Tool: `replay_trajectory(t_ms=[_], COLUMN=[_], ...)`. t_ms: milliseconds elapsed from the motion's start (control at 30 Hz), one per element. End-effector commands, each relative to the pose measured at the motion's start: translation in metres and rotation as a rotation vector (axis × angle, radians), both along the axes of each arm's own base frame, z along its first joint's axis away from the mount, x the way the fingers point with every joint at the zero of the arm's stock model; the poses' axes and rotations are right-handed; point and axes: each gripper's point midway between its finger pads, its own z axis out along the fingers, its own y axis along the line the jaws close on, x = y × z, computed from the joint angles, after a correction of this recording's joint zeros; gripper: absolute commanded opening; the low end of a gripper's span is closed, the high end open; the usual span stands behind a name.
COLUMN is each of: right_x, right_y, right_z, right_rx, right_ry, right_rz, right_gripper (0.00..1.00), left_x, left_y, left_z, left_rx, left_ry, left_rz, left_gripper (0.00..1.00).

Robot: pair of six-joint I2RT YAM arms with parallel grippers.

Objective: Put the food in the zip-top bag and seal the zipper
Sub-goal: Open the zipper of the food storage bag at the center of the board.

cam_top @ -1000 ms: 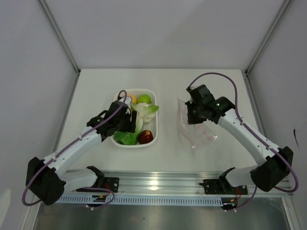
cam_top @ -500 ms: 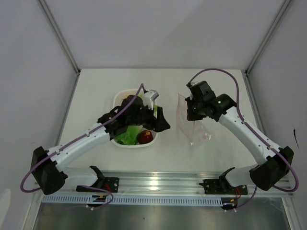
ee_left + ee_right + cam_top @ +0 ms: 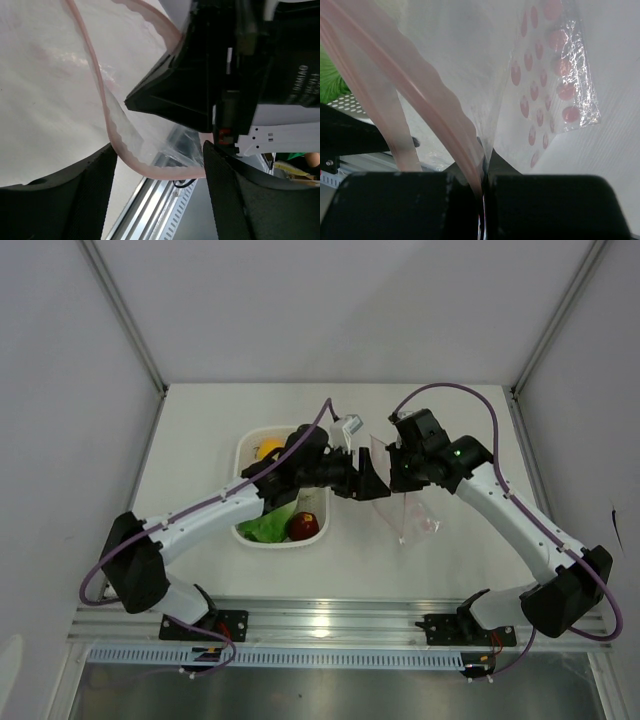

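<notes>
Pressed together on the pink zipper (image 3: pixel 435 105), my right tool (image 3: pixel 482 172) holds one rim of the clear zip-top bag (image 3: pixel 412 512) up off the worktop (image 3: pixel 200 430), right of centre, while the dotted end of the bag trails down toward the near edge. My left tool (image 3: pixel 157 150), spread wide and carrying nothing that its own camera shows, reaches across from the basket (image 3: pixel 241 456) to the bag's mouth, the wavy pink rim looping between its fingers (image 3: pixel 60 200). From above the two tools sit just beside each other, and I cannot tell whether they touch. The food is not in the bag: a dark red apple (image 3: pixel 305 527) and a lettuce (image 3: pixel 262 531) lie at the near end of the basket and an orange-yellow fruit (image 3: pixel 268 449) at its far end, left of centre, with the rest hidden under my left arm. The danger from here, as I judge it, is the thin, floppy film. If my left fingers close on both layers at once, or catch only the rim my right tool grips, the mouth would not open. A sideways pull could drag the zipper out of my right pinch and let the bag drop flat. With so little room between them, a careless move could also knock one tool against the other.
</notes>
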Motion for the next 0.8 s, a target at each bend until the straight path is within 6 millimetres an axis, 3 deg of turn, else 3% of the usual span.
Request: replay_trajectory(t_ms=[0, 67, 167, 267, 300, 367, 400, 500, 733, 767], right_x=[0.005, 0.006, 0.01, 0.016, 0.019, 0.035, 0.028, 0.041, 0.04, 0.038], right_y=[0.006, 0.003, -0.003, -0.011, -0.017, -0.059, -0.078, -0.129, -0.158, -0.163], right_z=[0.021, 0.023, 0.023, 0.024, 0.023, 0.026, 0.026, 0.047, 0.093, 0.1], right_rx=[0.045, 0.043, 0.035, 0.017, 0.001, -0.203, -0.333, -0.582, -0.62, -0.63], right_ry=[-0.047, -0.055, -0.062, -0.077, -0.084, -0.161, -0.17, -0.282, -0.429, -0.452], right_rz=[-0.006, -0.024, -0.05, -0.089, -0.115, -0.308, -0.357, -0.551, -0.661, -0.68], right_gripper=[0.0, 0.0, 0.0, 0.0, 0.0, 0.0, 0.0, 0.0, 0.0, 0.0], left_x=[0.006, 0.011, 0.015, 0.024, 0.028, 0.038, 0.041, 0.049, 0.059, 0.059], left_y=[-0.014, -0.014, -0.011, -0.008, -0.008, -0.005, -0.004, 0.003, 0.009, 0.011], left_z=[0.011, 0.0, -0.011, -0.019, -0.013, -0.006, 0.004, 0.017, 0.007, -0.004], left_rx=[-0.032, 0.003, 0.053, 0.131, 0.137, 0.163, 0.176, 0.207, 0.25, 0.269], left_ry=[-0.001, 0.009, 0.013, 0.01, -0.001, -0.033, -0.055, -0.097, -0.085, -0.075], left_rz=[-0.002, 0.015, 0.032, 0.062, 0.072, 0.118, 0.138, 0.215, 0.273, 0.278], left_gripper=[0.7, 0.62, 0.42, 0.07, 0.01, 0.0, 0.01, 0.01, 0.0, 0.0])
